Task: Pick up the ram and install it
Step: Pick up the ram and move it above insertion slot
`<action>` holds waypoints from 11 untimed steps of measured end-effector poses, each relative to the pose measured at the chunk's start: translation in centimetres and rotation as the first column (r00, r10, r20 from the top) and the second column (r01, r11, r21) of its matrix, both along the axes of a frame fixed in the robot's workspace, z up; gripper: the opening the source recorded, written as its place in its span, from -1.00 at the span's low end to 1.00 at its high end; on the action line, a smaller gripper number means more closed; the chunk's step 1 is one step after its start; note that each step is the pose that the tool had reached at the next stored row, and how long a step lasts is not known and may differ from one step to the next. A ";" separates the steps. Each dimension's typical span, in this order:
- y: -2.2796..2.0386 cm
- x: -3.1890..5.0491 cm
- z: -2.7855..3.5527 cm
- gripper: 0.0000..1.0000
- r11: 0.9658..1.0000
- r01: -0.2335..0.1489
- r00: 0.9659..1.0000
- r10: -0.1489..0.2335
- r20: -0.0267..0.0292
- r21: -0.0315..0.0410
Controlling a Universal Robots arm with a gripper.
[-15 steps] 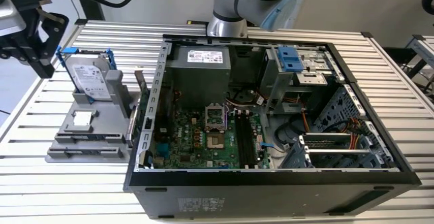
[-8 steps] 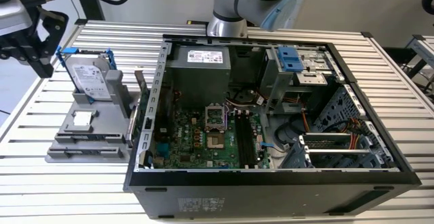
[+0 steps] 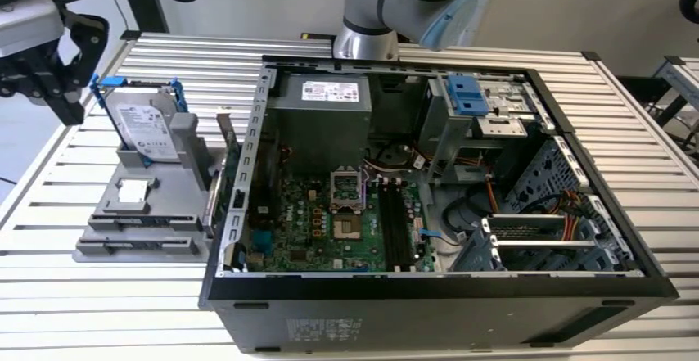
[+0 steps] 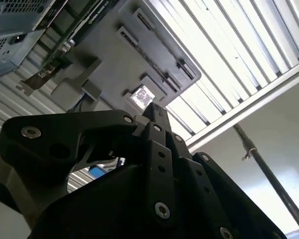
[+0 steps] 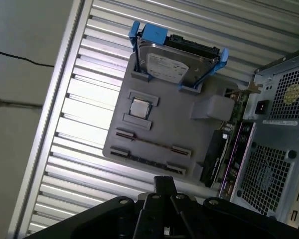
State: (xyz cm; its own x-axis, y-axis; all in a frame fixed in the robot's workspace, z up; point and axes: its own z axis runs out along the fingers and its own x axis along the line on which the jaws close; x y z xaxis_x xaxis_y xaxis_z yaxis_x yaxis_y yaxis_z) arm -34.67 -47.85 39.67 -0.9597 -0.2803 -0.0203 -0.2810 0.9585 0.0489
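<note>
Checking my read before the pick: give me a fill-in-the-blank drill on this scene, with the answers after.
1. The hard drive stands upright in a ___ frame.
2. The ram stands on edge in the ___ holder beside the computer case.
3. The gripper is on the exterior view's ___ of the case.
Missing words: blue; grey; left.

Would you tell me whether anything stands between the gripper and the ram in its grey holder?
Nothing visible does. In the first wrist view the gripper hangs near the holder, the ram stands uncovered in its slot, and the hard drive stands at the other end.
</note>
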 end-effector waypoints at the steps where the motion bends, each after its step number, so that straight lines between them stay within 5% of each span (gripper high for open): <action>1: 0.00 0.00 0.01 -1.00 1.000 -0.014 1.000 0.014 0.000 0.000; 6: 0.00 0.00 0.03 -1.00 0.996 -0.086 0.996 0.086 0.000 0.000; 11: 0.00 0.00 0.06 -1.00 0.987 -0.158 0.987 0.158 0.000 0.000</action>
State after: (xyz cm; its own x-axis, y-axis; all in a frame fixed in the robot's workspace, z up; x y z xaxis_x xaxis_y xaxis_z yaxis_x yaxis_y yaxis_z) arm -34.68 -47.85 39.73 -0.9033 -0.4286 -0.0203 -0.4291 0.9019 0.0489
